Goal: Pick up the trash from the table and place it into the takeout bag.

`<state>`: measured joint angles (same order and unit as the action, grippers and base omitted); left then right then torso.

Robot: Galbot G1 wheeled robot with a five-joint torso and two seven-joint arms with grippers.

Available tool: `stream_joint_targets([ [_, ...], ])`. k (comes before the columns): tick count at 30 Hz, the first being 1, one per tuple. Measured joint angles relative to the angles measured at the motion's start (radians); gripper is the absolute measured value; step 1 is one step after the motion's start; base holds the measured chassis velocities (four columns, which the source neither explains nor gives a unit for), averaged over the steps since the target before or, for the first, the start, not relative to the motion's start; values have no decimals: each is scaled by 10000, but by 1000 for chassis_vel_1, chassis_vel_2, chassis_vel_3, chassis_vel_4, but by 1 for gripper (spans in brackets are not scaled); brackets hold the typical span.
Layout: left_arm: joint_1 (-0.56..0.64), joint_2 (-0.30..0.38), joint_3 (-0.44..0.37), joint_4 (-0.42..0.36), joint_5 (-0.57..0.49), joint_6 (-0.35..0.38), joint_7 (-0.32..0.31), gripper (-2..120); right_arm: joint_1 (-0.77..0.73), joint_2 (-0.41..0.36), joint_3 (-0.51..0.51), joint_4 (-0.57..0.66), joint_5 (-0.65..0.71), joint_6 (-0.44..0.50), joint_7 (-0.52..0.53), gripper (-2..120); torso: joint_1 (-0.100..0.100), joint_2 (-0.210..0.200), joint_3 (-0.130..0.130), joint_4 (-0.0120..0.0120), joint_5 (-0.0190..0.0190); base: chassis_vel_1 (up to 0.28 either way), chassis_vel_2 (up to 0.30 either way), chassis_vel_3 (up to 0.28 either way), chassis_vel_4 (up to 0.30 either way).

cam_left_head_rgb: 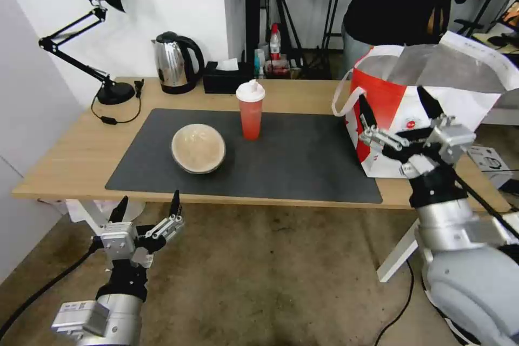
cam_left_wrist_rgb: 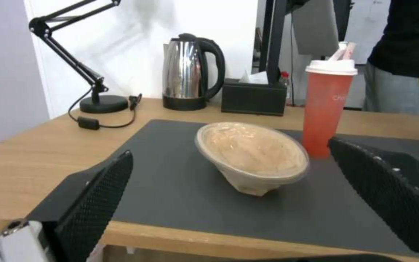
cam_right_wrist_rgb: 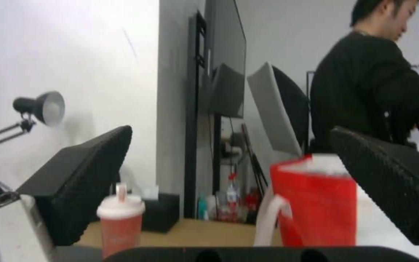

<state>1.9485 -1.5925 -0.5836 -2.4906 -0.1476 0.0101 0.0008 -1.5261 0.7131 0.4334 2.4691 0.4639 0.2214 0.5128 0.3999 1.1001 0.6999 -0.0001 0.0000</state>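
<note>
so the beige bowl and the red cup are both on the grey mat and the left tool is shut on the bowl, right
Not quite. The beige bowl and the red cup do both sit on the grey mat, but the left tool is open and empty, in front of the table's front edge and apart from the bowl. The head view shows this.

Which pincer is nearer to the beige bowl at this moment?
Left. The left pincer hangs open just off the table's near edge, facing the beige bowl. The right pincer is open across the mat, by the takeout bag.
</note>
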Motion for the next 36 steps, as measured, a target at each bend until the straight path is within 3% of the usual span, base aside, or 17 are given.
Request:
stream_joint_targets([
  [10,14,1,-11,-10,-18,-20,0,100,-1541,240,-101,109,-666,121,570,100,0,0,1,0,-1,0,0,0,0],
  [36,51,8,-3,-4,-34,-22,0,100,-2701,345,-1439,235,-409,-632,2260,100,2,-2,1,1,0,0,0,0,0],
])
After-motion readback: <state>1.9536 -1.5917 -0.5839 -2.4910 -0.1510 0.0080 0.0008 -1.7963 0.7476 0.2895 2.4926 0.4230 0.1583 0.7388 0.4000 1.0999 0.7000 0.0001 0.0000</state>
